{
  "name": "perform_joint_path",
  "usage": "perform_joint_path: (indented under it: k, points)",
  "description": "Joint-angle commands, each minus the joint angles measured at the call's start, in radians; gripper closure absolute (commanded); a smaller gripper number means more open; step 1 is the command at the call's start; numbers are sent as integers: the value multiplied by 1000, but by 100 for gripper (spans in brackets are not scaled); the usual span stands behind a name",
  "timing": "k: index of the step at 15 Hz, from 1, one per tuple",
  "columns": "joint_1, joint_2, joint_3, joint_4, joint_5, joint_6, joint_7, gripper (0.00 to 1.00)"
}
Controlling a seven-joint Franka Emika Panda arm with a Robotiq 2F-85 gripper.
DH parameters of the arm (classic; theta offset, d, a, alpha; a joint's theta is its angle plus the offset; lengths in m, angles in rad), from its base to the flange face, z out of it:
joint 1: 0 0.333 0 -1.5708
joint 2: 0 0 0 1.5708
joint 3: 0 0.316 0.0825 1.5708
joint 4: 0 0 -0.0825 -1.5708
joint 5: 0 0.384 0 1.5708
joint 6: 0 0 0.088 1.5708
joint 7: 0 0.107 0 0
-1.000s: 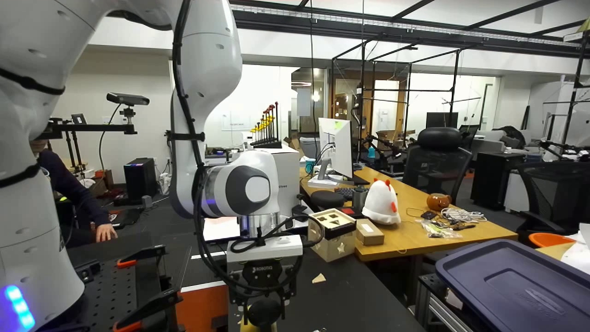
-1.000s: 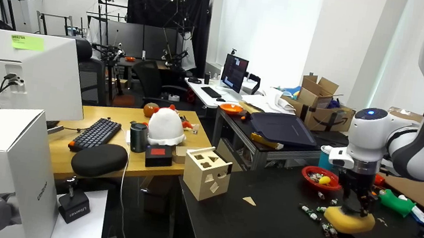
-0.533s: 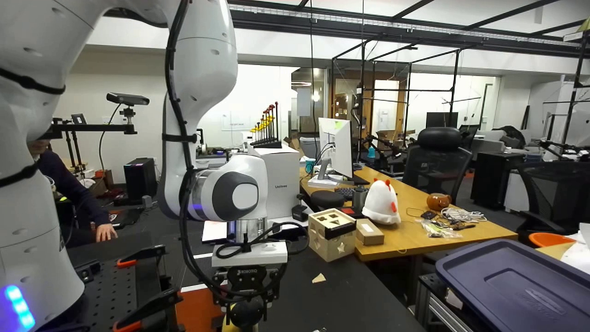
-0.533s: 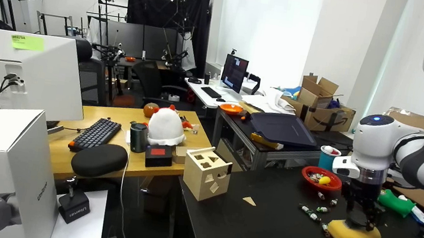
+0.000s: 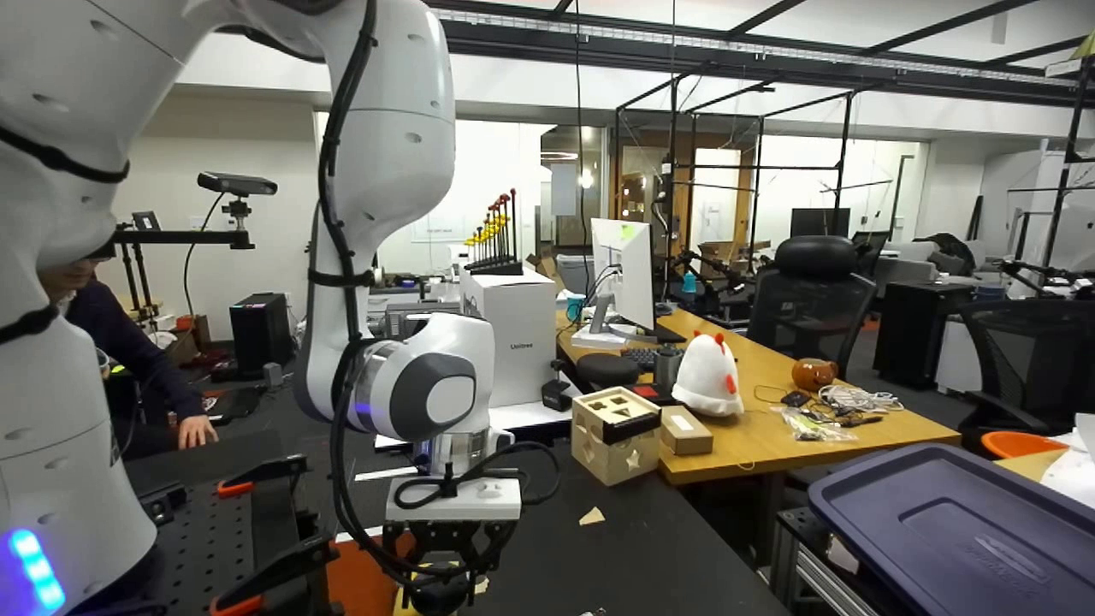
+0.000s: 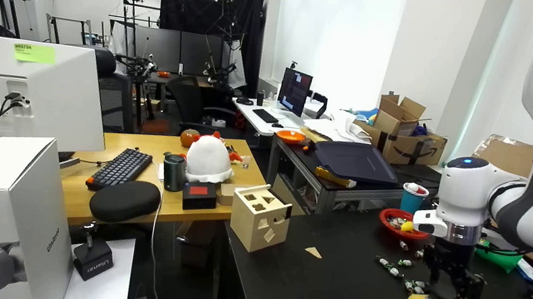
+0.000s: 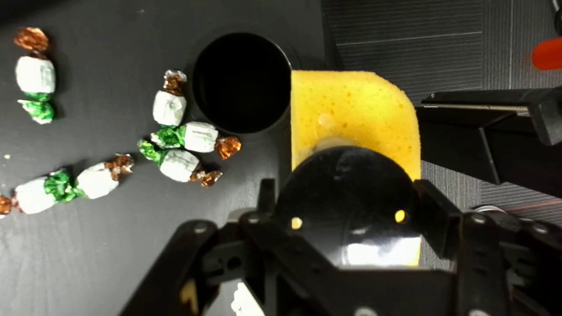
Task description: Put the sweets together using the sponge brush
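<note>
Yellow sponge brush [image 7: 355,101] at the edge of a black desk [image 7: 131,250], near loose groups of white-wrapped sweets [image 7: 170,109]. Gathering seems under way but unfinished; the next move probably calls for the sponge flat, pushing sweets together around a dark circle [image 7: 241,83], perhaps a hole. The gripper [image 7: 344,195] is clamped on the brush's rounded black handle [image 7: 351,171].

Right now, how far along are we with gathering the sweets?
Looks unfinished: three sweets lie bunched together in the wrist view. In hand: the gripper holds the sponge brush by its dark knob. Left: an end-to-end pair and a single sweet lie apart from that bunch, with other sweets near the red bowl in an exterior view.
</note>
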Motion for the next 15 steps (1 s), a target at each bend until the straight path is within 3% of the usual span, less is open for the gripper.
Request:
perform_joint_path:
  k: [1, 7, 15]
  points:
    - [-62, 54, 49, 51, 45, -10, -71, 48]
    - [-86, 143, 74, 155, 133, -52, -123, 48]
    - [-12, 185, 17, 272, 177, -112, -113, 48]
